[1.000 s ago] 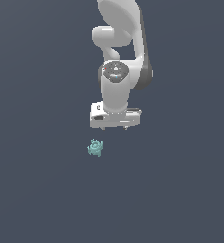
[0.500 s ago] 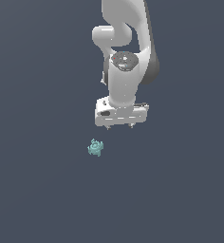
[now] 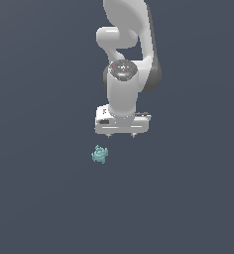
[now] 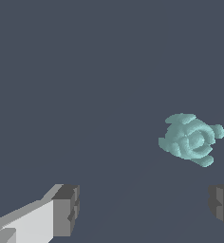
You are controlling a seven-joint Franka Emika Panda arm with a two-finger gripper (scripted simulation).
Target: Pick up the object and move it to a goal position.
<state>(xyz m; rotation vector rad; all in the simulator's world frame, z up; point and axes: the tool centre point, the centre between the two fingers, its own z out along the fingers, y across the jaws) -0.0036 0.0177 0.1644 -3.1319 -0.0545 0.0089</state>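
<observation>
the arm is swinging back toward the exterior view's left and tilting: across the last second the white gripper (image 3: 121, 135) has been sliding sideways and rotating slightly, while the object (image 3: 99, 154), a small pale teal knobby lump, has been sitting in the same spot on the dark floor (image 3: 44, 198). the gripper is hanging above the floor, near the object but apart from it, up and toward the exterior view's right of it. judging by that, the arm is still lining itself up; the descent and the grasp are not yet done, and no goal marker is showing in either view.

the exterior view is giving the overall layout, arm, hand and object together, but only two small finger stubs are peeking below the hand there, too small to read the gap. the wrist view is filling that in: the two grey fingertips (image 4: 66, 210) are standing wide apart at opposite edges of the picture with nothing between them, so the claw is fully spread and holding nothing. the object (image 4: 190, 138) is appearing there off to one side, nearer one finger than the other, not yet centred in the gap.
</observation>
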